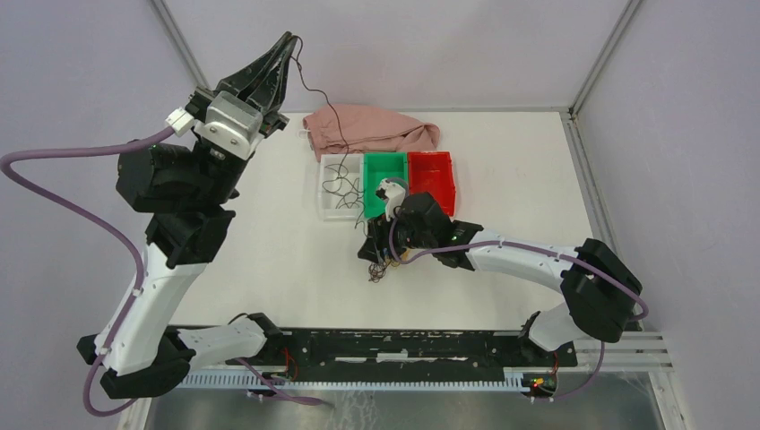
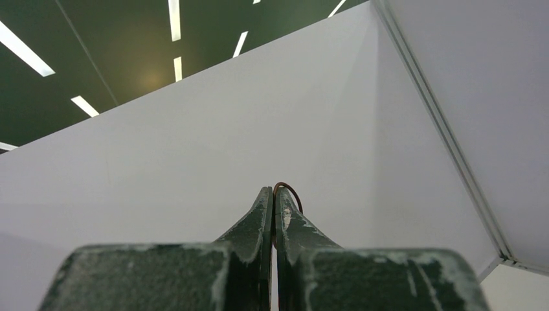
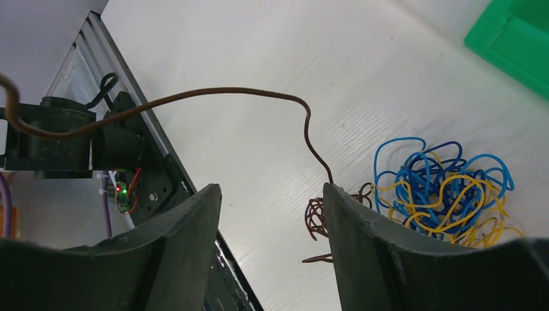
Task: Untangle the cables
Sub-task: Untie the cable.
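Note:
My left gripper [image 1: 289, 40] is raised high at the back left, shut on a thin dark brown cable [image 1: 333, 112]. The cable hangs down over the pink cloth towards the clear bin. In the left wrist view the jaws [image 2: 273, 192] are pressed together, with a brown loop [image 2: 291, 192] at the tips. My right gripper [image 1: 382, 249] is open, low over the tangled bundle [image 1: 384, 267] at the table's middle. In the right wrist view, the blue and yellow cables [image 3: 440, 194] lie right of my open gripper [image 3: 272, 194]. A brown curl [image 3: 316, 218] sits by the right finger, and a brown cable [image 3: 226, 91] rises from it and runs off the left edge.
A clear bin [image 1: 323, 193] holding a few dark cables, a green bin [image 1: 384, 163] and a red bin [image 1: 435, 170] stand in a row behind the bundle. A pink cloth [image 1: 372, 130] lies behind them. The black base rail [image 1: 403, 345] runs along the near edge.

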Robot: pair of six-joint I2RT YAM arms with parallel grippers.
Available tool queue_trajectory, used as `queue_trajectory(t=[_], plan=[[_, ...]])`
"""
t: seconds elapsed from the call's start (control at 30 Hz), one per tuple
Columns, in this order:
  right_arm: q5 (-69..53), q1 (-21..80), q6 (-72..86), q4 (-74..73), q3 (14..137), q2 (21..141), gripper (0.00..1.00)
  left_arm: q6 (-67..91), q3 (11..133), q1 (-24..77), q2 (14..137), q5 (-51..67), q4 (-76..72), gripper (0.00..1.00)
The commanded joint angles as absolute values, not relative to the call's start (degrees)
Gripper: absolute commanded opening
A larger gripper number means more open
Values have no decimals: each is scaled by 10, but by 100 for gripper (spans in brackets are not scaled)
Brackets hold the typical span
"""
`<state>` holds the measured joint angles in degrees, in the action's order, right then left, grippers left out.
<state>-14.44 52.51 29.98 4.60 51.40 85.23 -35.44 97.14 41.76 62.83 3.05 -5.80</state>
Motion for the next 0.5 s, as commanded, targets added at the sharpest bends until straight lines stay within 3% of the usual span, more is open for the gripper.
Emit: queue_trajectory(t=[0.0, 0.47], plan=[[-127, 528, 287, 59, 510, 830, 65, -389, 967, 420, 615, 12, -68, 3], [-182, 523, 325, 84, 472, 760, 64, -441, 729, 418, 516, -183, 47, 3]])
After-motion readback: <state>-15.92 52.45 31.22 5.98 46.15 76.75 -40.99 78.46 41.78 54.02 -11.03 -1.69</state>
